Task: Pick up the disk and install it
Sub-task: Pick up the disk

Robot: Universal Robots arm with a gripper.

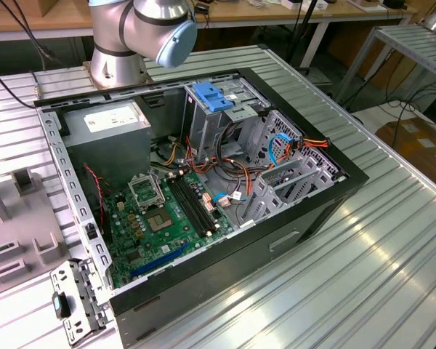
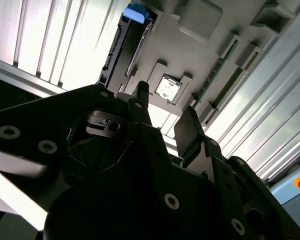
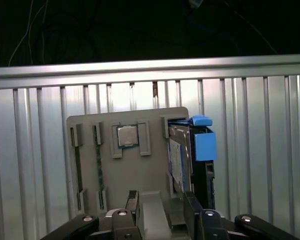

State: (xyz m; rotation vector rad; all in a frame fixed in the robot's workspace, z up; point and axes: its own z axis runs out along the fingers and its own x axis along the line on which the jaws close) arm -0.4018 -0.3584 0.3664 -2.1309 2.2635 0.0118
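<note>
Both wrist views show the tool [image 3: 161,196] spread open and empty above a grey holder [image 3: 140,175] on the ribbed bench [image 3: 30,165]. The disk [image 3: 179,157] stands on edge in a slot along the holder's edge, with a processor chip [image 3: 126,135] in a recess beside it. The exterior view shows the open computer case [image 1: 312,211], which holds a motherboard [image 1: 167,218] and a blue bracket [image 1: 212,97].

No print is legible, though the label [image 3: 175,162] on the disk [image 3: 182,137] perhaps carries some.
</note>
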